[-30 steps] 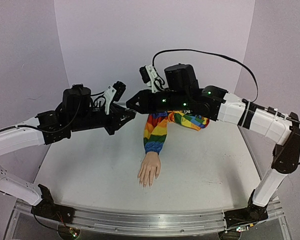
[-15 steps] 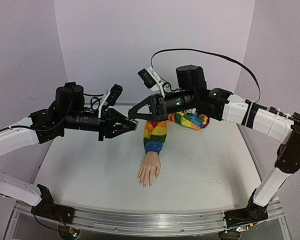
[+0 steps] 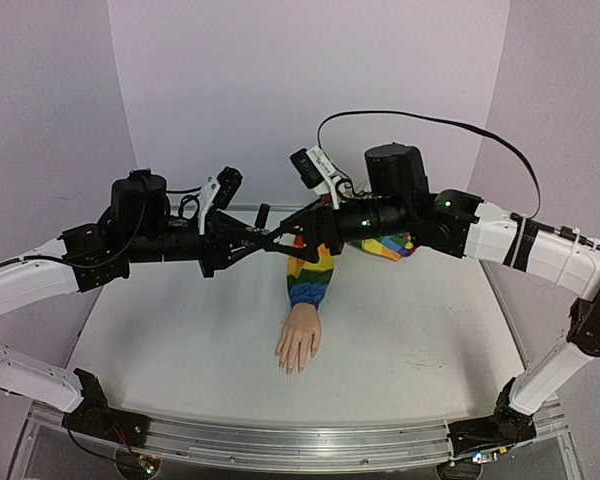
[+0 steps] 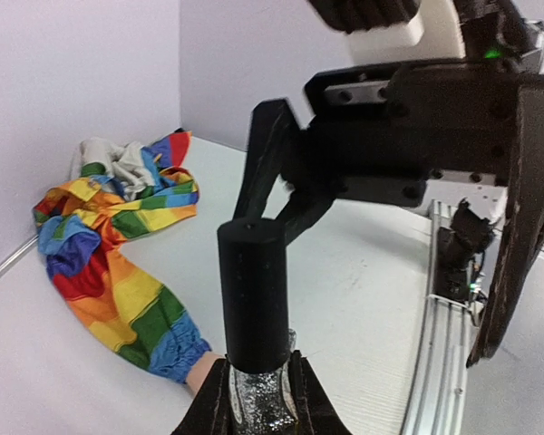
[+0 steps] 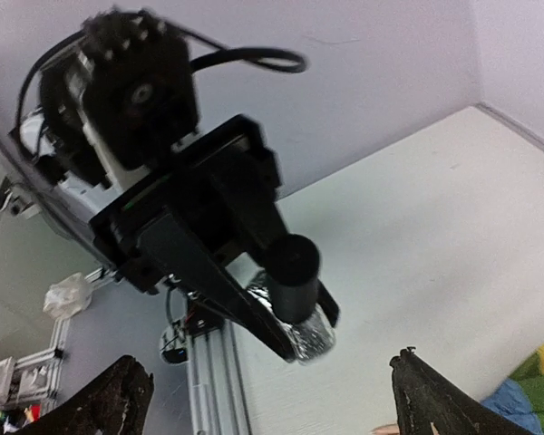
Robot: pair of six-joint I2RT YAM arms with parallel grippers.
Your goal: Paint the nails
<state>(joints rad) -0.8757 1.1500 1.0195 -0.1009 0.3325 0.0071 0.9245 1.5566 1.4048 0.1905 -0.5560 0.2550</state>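
Observation:
My left gripper (image 3: 252,238) (image 4: 259,404) is shut on a small glittery bottle (image 4: 257,399) (image 5: 301,319) with a tall black cap (image 4: 254,297), held in the air above the table's back middle. My right gripper (image 3: 280,232) (image 5: 276,406) faces it, open wide, one finger on each side of the cap and touching nothing. On the table below lies the pale mannequin hand (image 3: 300,340) in its rainbow-striped sleeve (image 3: 314,272) (image 4: 118,263). The nails at its fingertips (image 3: 292,366) are too small to make out.
The sleeve's loose end is bunched at the back right (image 3: 385,242), near the rear wall. An aluminium rail (image 3: 280,440) runs along the table's near edge, where both arm bases are bolted. Purple walls close in the back and sides.
The right gripper, open half a second ago, is still open wide. It has drawn back to the right, and the bottle's cap now points between the right fingers.

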